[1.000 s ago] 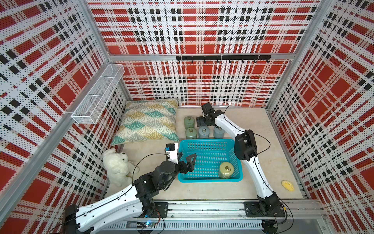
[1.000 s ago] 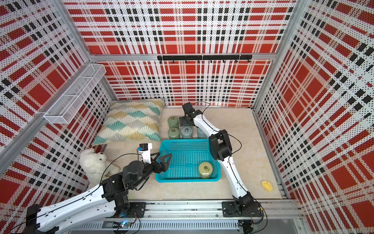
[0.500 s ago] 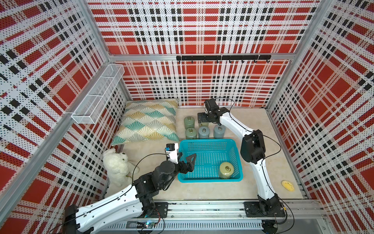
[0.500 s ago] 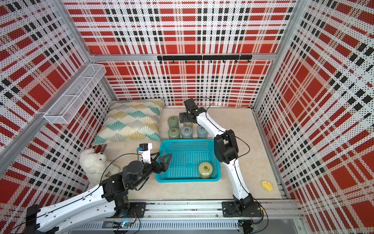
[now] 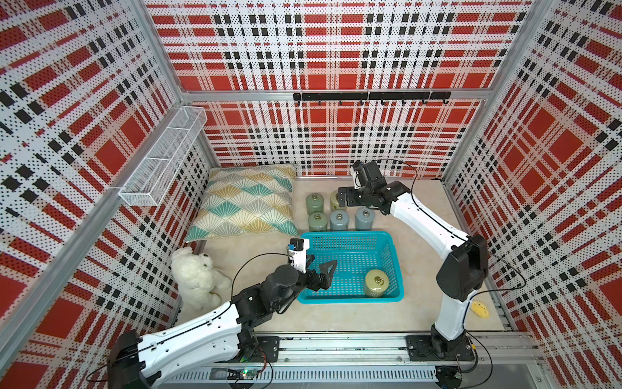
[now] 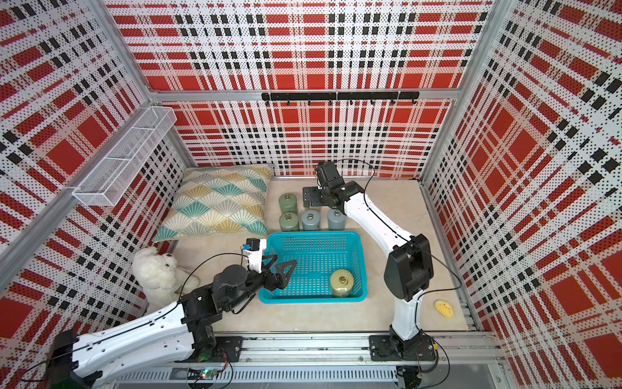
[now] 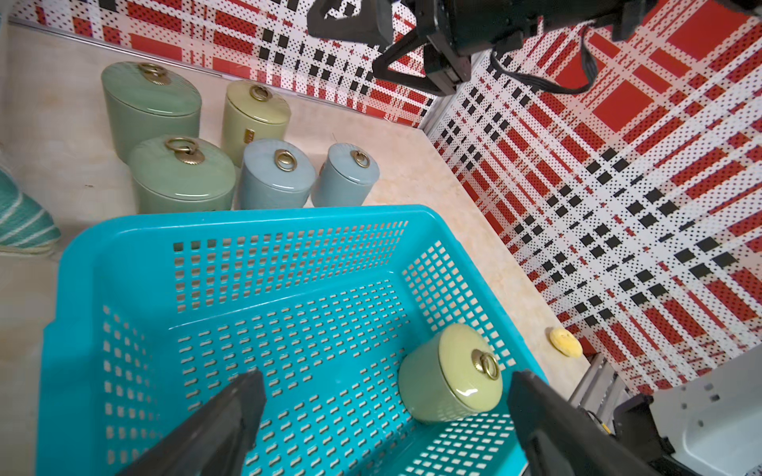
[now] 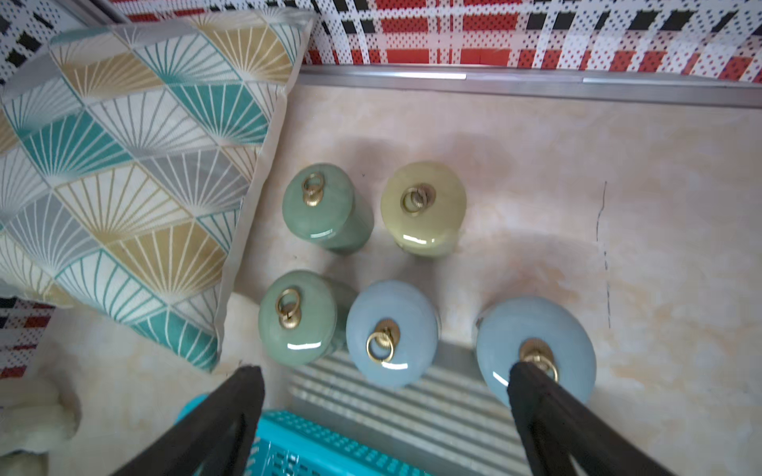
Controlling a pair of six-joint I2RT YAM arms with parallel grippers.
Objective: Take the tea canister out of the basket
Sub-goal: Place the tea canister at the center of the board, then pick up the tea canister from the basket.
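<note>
The turquoise basket stands near the front of the table. One yellow-green tea canister with a brass ring stands upright in its front right corner. My left gripper is open over the basket's left end and holds nothing; the canister stands well to the right of it. My right gripper hangs open and empty above several canisters standing on the table behind the basket.
A patterned pillow lies at the back left and a white plush bear sits left of the basket. A small yellow object lies at the front right. A white wire rack hangs on the left wall.
My right arm's elbow has swung to the right and toward the front, while its gripper rose from among the canisters behind the basket. The left arm has moved slightly to the right; the basket has not moved.
</note>
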